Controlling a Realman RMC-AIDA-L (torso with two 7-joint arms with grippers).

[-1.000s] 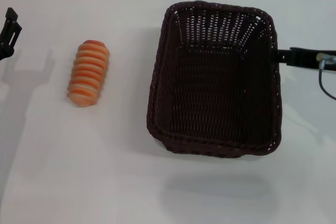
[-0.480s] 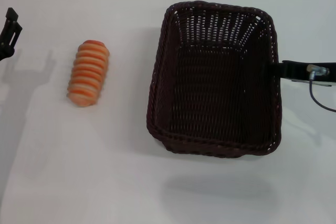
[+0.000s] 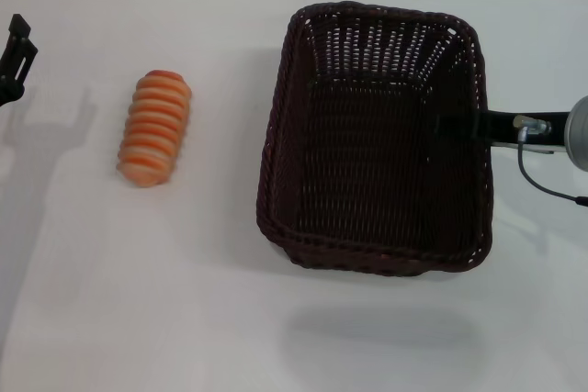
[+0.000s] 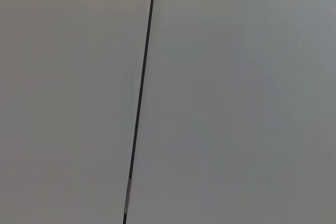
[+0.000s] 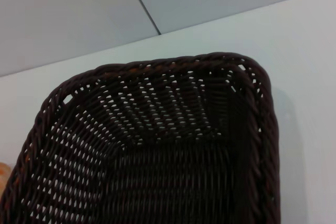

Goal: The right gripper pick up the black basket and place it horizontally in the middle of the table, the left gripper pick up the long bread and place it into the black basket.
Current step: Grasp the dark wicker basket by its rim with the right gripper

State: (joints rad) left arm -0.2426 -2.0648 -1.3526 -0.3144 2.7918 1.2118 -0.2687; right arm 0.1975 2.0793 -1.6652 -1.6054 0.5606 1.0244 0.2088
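Head view: basket (image 3: 377,135) sits right of centre on the bench (image 3: 184,300), bread (image 3: 154,128) well apart to its left. Right end effector (image 3: 459,126) reaches over the basket's right rim — grip state cannot be told. Left end effector (image 3: 14,57) parked at far left, state unclear. Left wrist view: nothing of the task. Right wrist view: basket rim (image 5: 210,59) close below. Risk — a one-sided rim grip tilting or dragging the basket.

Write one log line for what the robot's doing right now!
right tool: over black basket right rim, reaching in | left tool: parked at table edge | long bread: on table, untouched
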